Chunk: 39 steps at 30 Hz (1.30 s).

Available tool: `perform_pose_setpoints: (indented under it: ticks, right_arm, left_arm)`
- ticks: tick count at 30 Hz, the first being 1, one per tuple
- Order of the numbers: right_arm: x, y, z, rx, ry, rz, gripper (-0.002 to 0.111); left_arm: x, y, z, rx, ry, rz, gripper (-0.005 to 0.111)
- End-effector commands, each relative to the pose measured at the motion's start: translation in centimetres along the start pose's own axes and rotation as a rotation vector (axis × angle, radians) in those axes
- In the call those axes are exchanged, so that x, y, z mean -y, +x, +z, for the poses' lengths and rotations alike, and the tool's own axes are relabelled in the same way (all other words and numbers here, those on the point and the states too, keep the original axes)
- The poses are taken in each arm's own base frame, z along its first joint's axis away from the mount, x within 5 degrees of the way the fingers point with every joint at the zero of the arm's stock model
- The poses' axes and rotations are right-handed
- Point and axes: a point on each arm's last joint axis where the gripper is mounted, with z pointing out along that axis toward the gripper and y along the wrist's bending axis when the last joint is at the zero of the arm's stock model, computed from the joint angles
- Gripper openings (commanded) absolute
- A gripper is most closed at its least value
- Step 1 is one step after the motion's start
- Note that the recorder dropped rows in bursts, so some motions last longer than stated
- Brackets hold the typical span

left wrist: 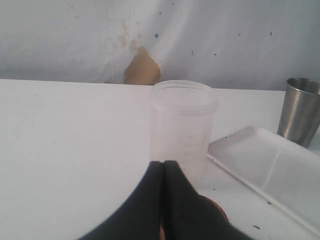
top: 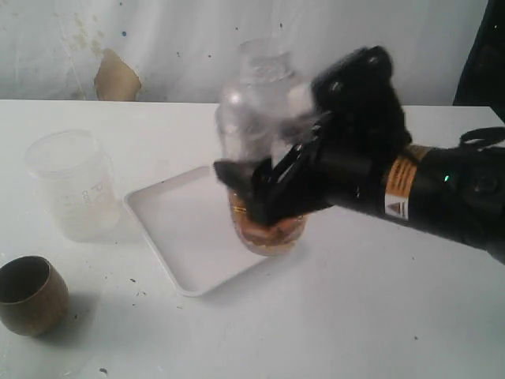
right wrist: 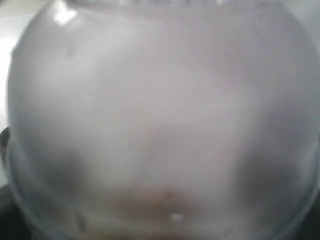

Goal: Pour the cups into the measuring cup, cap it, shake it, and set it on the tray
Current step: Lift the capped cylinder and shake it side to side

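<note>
The measuring cup (top: 256, 103), a clear cylinder with a cap on top and brownish contents at its bottom, stands upright over the right edge of the white tray (top: 181, 229). Its upper part is blurred. My right gripper (top: 260, 197) is shut round its lower half; whether its base touches the tray cannot be told. In the right wrist view the measuring cup (right wrist: 160, 110) fills the picture. The brownish-brass cup (top: 31, 294) sits at the front left. The steel tumbler (left wrist: 299, 111) stands beyond the tray (left wrist: 270, 165). My left gripper (left wrist: 163, 165) is shut and holds nothing.
A frosted plastic jar (top: 72, 185) stands left of the tray, directly ahead of the left gripper's fingertips in the left wrist view, where the frosted jar (left wrist: 184, 125) is close. A wall with a brown patch (top: 117, 77) runs behind the table.
</note>
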Motion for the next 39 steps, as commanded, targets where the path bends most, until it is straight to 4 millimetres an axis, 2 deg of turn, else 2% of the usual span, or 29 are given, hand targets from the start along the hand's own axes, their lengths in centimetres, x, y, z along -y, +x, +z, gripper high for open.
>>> perform_pose_setpoints:
  ticks: [1, 3, 4, 5, 6, 7, 8, 9, 11, 13, 14, 15, 17, 20, 21, 22, 23, 24, 26, 28, 29, 30, 31, 33, 35, 36, 37, 39]
  right_arm:
    - [-1.0, -0.4, 0.2, 0.048, 0.006, 0.303, 0.000]
    - [-3.8, -0.2, 0.4, 0.060, -0.168, -0.103, 0.000]
    - [-5.1, 0.4, 0.2, 0.049, -0.270, -0.420, 0.000]
    - [-5.6, 0.9, 0.1, 0.029, -0.322, -0.605, 0.000]
    - [-5.7, 1.4, 0.1, 0.001, -0.342, -0.724, 0.000]
    - [-5.2, 1.5, 0.4, -0.047, -0.295, -0.752, 0.000]
    - [-4.4, 1.2, 0.6, -0.085, -0.213, -0.686, 0.000]
    - [-3.3, 0.6, 0.9, -0.132, -0.103, -0.545, 0.000]
    - [-1.4, -0.1, 1.5, -0.182, 0.049, -0.101, 0.000]
    - [-0.8, 0.3, 1.9, -0.167, 0.103, 0.338, 0.000]
    - [-1.2, 0.5, 2.1, -0.142, 0.089, 0.419, 0.000]
    - [-2.0, 0.7, 2.4, -0.113, 0.051, 0.428, 0.000]
    - [-3.9, 0.6, 2.8, -0.050, -0.063, 0.270, 0.000]
    - [-6.5, 0.8, 2.9, 0.019, -0.277, -0.463, 0.000]
    - [-6.6, 1.0, 2.9, -0.004, -0.291, -0.633, 0.000]
    - [-6.1, 1.0, 3.1, -0.042, -0.256, -0.647, 0.000]
    - [-5.3, 0.8, 3.3, -0.078, -0.196, -0.590, 0.000]
    - [-4.2, 0.3, 3.5, -0.114, -0.118, -0.451, 0.000]
    - [-2.3, -0.1, 3.8, -0.131, 0.001, -0.049, 0.000]
    - [-1.5, 0.2, 3.8, -0.117, 0.081, 0.394, 0.000]
    - [-1.6, 0.2, 3.8, -0.096, 0.088, 0.481, 0.000]
    - [-2.0, 0.1, 3.9, -0.077, 0.073, 0.465, 0.000]
    - [-2.5, -0.1, 4.1, -0.058, 0.042, 0.357, 0.000]
    - [-3.8, -0.5, 4.1, -0.010, -0.047, -0.070, 0.000]
    - [-4.6, -0.1, 3.9, -0.027, -0.133, -0.649, 0.000]
    - [-4.6, 0.2, 3.8, -0.052, -0.149, -0.813, 0.000]
    - [-4.4, 0.3, 3.8, -0.064, -0.148, -0.888, 0.000]
    - [-3.5, -0.3, 4.0, -0.026, -0.093, -0.656, 0.000]
  left_arm:
    - [0.0, 0.2, 0.0, -0.003, 0.003, 0.004, 0.000]
    - [0.0, 0.2, 0.0, -0.003, 0.003, 0.004, 0.000]
    - [0.0, 0.2, 0.0, -0.003, 0.003, 0.004, 0.000]
    - [0.0, 0.2, 0.0, -0.003, 0.003, 0.004, 0.000]
    - [0.0, 0.2, 0.0, -0.003, 0.003, 0.004, 0.000]
    - [0.0, 0.2, 0.0, -0.003, 0.003, 0.004, 0.000]
    - [0.0, 0.2, 0.0, -0.003, 0.003, 0.004, 0.000]
    - [0.0, 0.2, 0.0, -0.003, 0.003, 0.004, 0.000]
    - [0.0, 0.2, 0.0, -0.003, 0.003, 0.004, 0.000]
    - [0.0, 0.2, 0.0, -0.003, 0.003, 0.004, 0.000]
    - [0.0, 0.2, 0.0, -0.003, 0.003, 0.004, 0.000]
    - [0.0, 0.2, 0.0, -0.003, 0.003, 0.004, 0.000]
    - [0.0, 0.2, 0.0, -0.003, 0.003, 0.004, 0.000]
    - [0.0, 0.2, 0.0, -0.003, 0.003, 0.004, 0.000]
    - [0.0, 0.2, 0.0, -0.003, 0.003, 0.004, 0.000]
    - [0.0, 0.2, 0.0, -0.003, 0.003, 0.004, 0.000]
    - [0.0, 0.2, 0.0, -0.003, 0.003, 0.004, 0.000]
    - [0.0, 0.2, 0.0, -0.003, 0.003, 0.004, 0.000]
    - [0.0, 0.2, 0.0, -0.003, 0.003, 0.004, 0.000]
    - [0.0, 0.2, 0.0, -0.003, 0.003, 0.004, 0.000]
    - [0.0, 0.2, 0.0, -0.003, 0.003, 0.004, 0.000]
    - [0.0, 0.2, 0.0, -0.003, 0.003, 0.004, 0.000]
    - [0.0, 0.2, 0.0, -0.003, 0.003, 0.004, 0.000]
    - [0.0, 0.2, 0.0, -0.003, 0.003, 0.004, 0.000]
    - [0.0, 0.2, 0.0, -0.003, 0.003, 0.004, 0.000]
    - [0.0, 0.2, 0.0, -0.003, 0.003, 0.004, 0.000]
    - [0.0, 0.2, 0.0, -0.003, 0.003, 0.004, 0.000]
    - [0.0, 0.2, 0.0, -0.003, 0.003, 0.004, 0.000]
